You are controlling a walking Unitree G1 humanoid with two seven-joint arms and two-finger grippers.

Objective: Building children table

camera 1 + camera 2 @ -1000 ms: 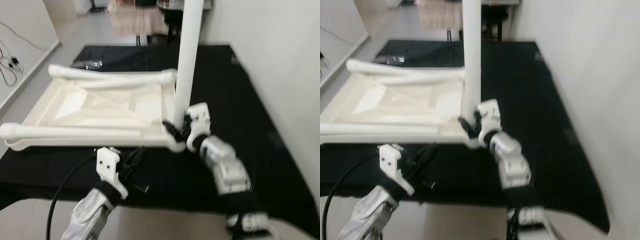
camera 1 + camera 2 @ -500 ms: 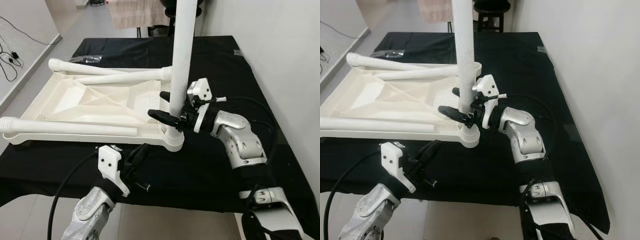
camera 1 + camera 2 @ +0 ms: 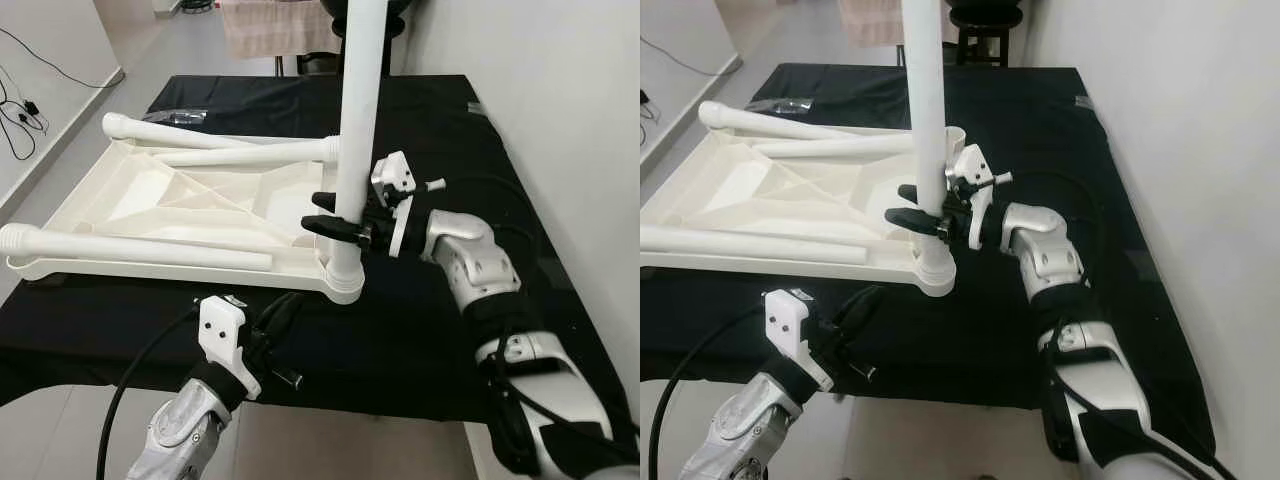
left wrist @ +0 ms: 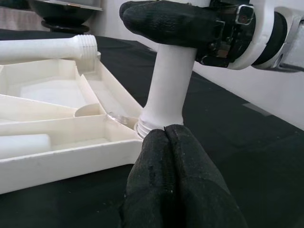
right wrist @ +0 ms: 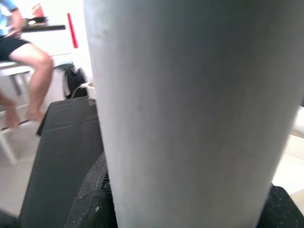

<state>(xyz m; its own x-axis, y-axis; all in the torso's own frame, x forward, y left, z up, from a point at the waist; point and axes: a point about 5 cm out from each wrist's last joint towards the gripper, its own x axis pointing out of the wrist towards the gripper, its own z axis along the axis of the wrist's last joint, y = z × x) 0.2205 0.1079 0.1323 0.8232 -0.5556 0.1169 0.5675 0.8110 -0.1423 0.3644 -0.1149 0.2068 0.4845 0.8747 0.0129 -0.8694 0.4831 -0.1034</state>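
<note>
Legs: one upright (image 3: pixel 358 110), three lying (image 3: pixel 140 249) | right end effector (image 3: pixel 335 215) grasping upright | left end effector (image 3: pixel 282 312) clenched

Both arms are silver with rounded segments; the right gripper (image 3: pixel 335 213) and left gripper (image 3: pixel 283 322) have long black fingers, white wrist blocks and black cables.

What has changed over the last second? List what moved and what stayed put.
The right hand climbed from the foot of the upright leg near the corner socket to a grip higher up its shaft, its arm now reaching in level from the side. The head camera also steadied and shifted. The left hand stayed shut and idle below the tabletop edge; the leg stayed standing in its socket, and the loose legs stayed lying on the upturned tabletop.
</note>
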